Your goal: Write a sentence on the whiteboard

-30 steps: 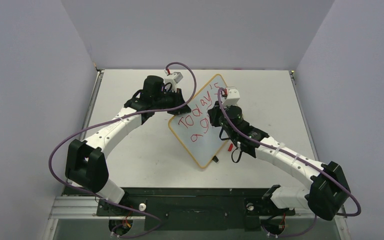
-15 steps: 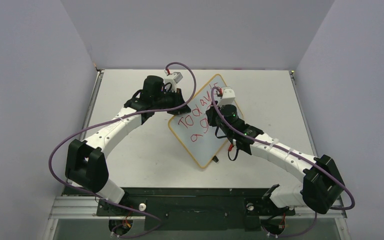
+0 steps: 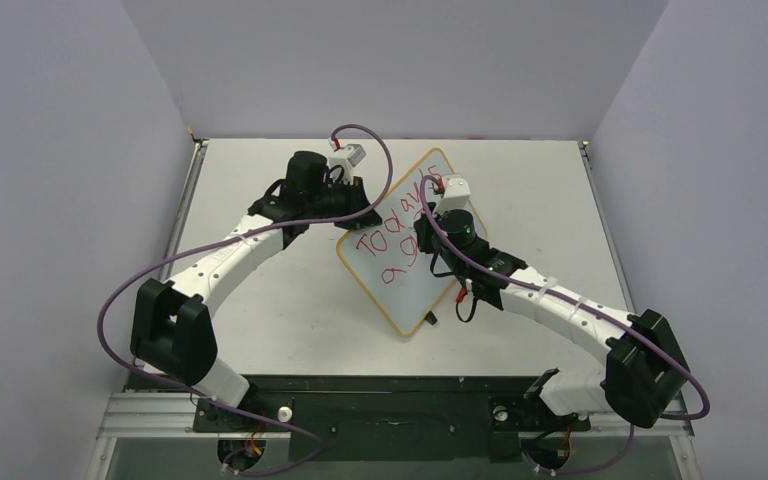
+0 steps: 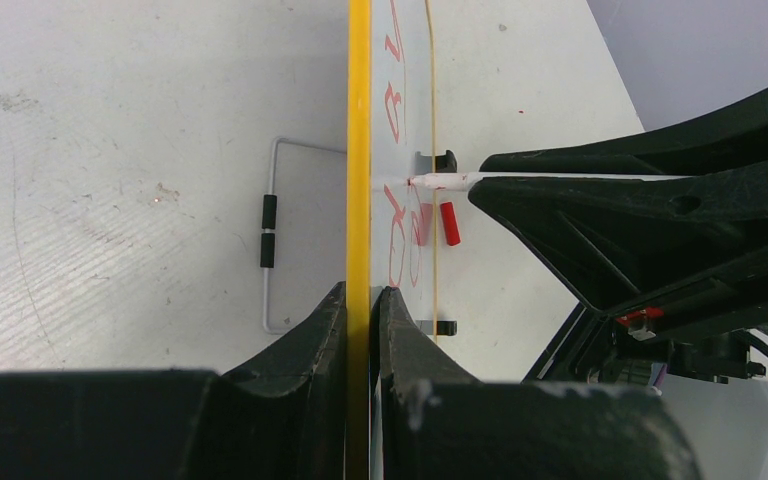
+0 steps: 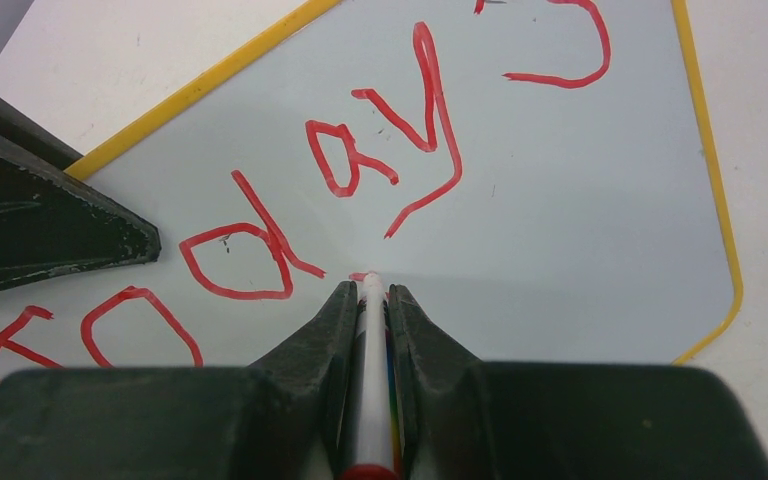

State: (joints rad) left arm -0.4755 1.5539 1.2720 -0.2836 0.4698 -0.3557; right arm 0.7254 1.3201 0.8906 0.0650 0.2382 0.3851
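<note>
The whiteboard point(image 3: 405, 295) stands tilted on the table, and its yellow frame edge point(image 4: 359, 120) runs straight up the left wrist view. My left gripper point(image 4: 360, 290) is shut on that edge, at the board's upper left side point(image 3: 362, 214). The sentence point(image 3: 388, 238) is in red, reading "Today's" above "a g" and a further stroke. Its letters fill the right wrist view point(image 5: 340, 170). My right gripper point(image 5: 368, 287) is shut on a white marker point(image 5: 370, 380). The marker's tip touches the board just below the "a" of "Today". From above, the right gripper point(image 3: 428, 243) covers the end of the lower line.
A red marker cap point(image 3: 459, 295) lies on the table right of the board, also seen in the left wrist view point(image 4: 449, 223). A wire stand point(image 4: 270, 240) props the board from behind. Two black clips point(image 4: 447, 160) sit at the board's far edge. Grey walls enclose the table.
The right arm shifted a little to the left over the board's lower line, then held nearly still. The left arm and the board have not moved.
</note>
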